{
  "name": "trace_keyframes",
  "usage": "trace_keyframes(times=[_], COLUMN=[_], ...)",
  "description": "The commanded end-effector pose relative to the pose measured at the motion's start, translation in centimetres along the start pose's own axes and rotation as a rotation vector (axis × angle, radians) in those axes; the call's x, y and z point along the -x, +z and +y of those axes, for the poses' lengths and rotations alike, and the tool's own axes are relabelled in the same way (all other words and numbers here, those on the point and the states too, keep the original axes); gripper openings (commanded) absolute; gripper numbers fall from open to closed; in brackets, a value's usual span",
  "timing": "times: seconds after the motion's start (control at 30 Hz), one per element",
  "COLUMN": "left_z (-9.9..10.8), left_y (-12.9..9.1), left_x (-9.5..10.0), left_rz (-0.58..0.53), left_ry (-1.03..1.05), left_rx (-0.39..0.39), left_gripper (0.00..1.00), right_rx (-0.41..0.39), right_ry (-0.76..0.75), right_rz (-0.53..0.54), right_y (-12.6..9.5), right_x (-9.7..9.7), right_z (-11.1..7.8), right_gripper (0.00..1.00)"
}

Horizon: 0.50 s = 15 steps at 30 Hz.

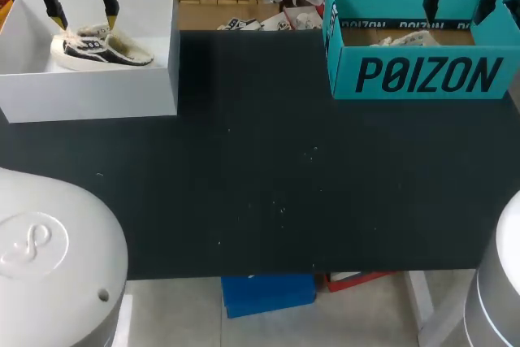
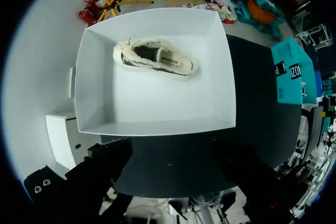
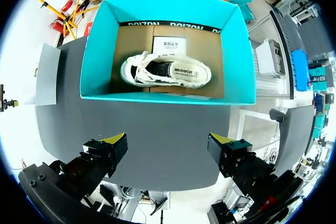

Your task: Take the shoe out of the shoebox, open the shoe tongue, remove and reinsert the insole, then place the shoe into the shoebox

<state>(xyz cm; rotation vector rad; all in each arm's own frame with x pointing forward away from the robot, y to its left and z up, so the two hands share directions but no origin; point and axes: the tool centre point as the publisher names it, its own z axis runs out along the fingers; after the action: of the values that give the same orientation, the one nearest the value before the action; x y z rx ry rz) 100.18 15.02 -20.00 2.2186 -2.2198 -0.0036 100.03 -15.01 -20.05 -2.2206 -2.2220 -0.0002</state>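
Shoe [image 3: 165,72] in teal shoebox [image 3: 98,51] shows whole from wrist

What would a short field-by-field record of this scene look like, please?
surface: dark table
far left: white box, open, holding a dark-and-cream shoe
far right: teal box, open, holding a pale shoe
left end effector: open, above the white box, clear of its shoe
right end effector: open, above the teal box, holding nothing
task state: both shoes lie in their boxes, neither grasped
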Motion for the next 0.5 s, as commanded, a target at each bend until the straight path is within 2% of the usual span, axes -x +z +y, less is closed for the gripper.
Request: trace_keyframes(times=[0.03, 0.1, 0.23, 0.5], left_z=[0.0, 0.0, -0.7, -1.8], left_y=[0.0, 0.0, -0.4, -1.1], left_x=[0.0, 0.0, -0.9, -1.9], left_rz=[0.0, 0.0, -0.038, -0.113], left_ry=[0.0, 0.0, 0.199, 0.879], left_rx=[0.0, 0.0, 0.003, 0.056], left_gripper=[1.0, 1.0, 1.0, 1.0], right_rx=[0.0, 0.0, 0.0, 0.0], right_ry=[0.0, 0.0, 0.0, 0.0], right_rz=[0.0, 0.0, 0.0, 0.0], right_y=[0.0, 0.0, 0.0, 0.0], right_x=[0.0, 0.0, 0.0, 0.0], right_z=[0.0, 0.0, 0.0, 0.0], right_gripper=[1.0, 1.0, 1.0, 1.0])
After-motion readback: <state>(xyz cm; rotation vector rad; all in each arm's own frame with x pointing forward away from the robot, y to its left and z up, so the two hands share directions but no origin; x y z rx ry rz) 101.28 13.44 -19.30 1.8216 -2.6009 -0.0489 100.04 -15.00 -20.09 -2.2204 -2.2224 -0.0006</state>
